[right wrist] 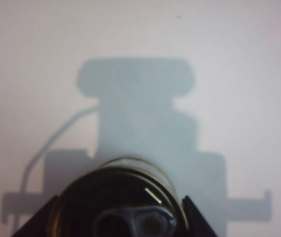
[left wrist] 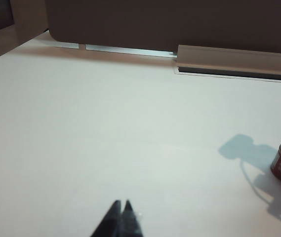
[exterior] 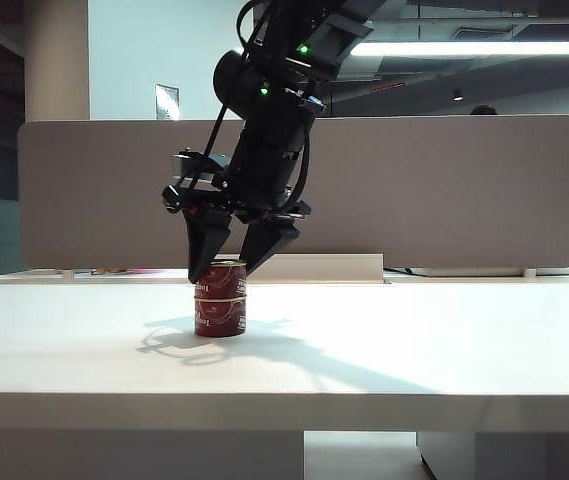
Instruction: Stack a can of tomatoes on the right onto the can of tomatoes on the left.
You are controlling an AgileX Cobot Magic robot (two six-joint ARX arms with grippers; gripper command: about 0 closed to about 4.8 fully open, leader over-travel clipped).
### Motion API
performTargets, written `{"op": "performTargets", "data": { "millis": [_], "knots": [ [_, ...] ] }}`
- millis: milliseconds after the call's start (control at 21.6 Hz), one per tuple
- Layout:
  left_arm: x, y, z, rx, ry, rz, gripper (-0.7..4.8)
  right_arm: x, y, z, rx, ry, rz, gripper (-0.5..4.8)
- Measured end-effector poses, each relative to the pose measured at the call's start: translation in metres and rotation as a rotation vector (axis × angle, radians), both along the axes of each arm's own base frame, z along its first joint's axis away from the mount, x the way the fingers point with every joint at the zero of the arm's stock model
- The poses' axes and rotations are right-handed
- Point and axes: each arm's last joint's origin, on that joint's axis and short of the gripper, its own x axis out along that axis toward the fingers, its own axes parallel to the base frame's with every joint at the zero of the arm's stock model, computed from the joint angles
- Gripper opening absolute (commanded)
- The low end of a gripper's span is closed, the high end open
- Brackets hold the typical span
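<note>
Right gripper [exterior: 228, 262] clasping upper can [exterior: 221, 279].

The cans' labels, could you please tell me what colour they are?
Dark red with small pale markings, on both stacked cans; clearest in the exterior view.

Can top [right wrist: 118, 197] between right claw [right wrist: 118, 217] fingers [right wrist: 36, 222]

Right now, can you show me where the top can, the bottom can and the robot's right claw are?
top can [exterior: 221, 279]: exterior view, on its red side label.
bottom can [exterior: 220, 316]: exterior view, middle of its red side.
right gripper [exterior: 230, 264]: exterior view, between its fingertips, which sit around the top can's rim.
</note>
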Motion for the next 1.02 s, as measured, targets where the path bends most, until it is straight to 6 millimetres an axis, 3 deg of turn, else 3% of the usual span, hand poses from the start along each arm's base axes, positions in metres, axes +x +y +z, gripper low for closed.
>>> {"op": "performTargets", "data": {
  "millis": [231, 416, 740, 878, 1017],
  "knots": [
    [0.000, 0.000, 0.000, 0.000, 0.000, 0.000, -0.06, 0.001, 0.001, -0.001, 0.004, -0.005, 0.001, 2.12],
    [0.000, 0.000, 0.000, 0.000, 0.000, 0.000, -0.06, 0.001, 0.001, -0.001, 0.004, -0.005, 0.001, 2.88],
    [0.000, 0.000, 0.000, 0.000, 0.000, 0.000, -0.06, 0.000, 0.001, 0.001, -0.003, -0.006, -0.003, 3.33],
    [0.000, 0.000, 0.000, 0.000, 0.000, 0.000, -0.06, -0.002, -0.001, 0.005, -0.007, -0.004, -0.005, 4.08],
    [0.000, 0.000, 0.000, 0.000, 0.001, 0.000, -0.06, -0.002, -0.003, 0.017, 0.011, -0.032, -0.010, 4.32]
  ]
}}
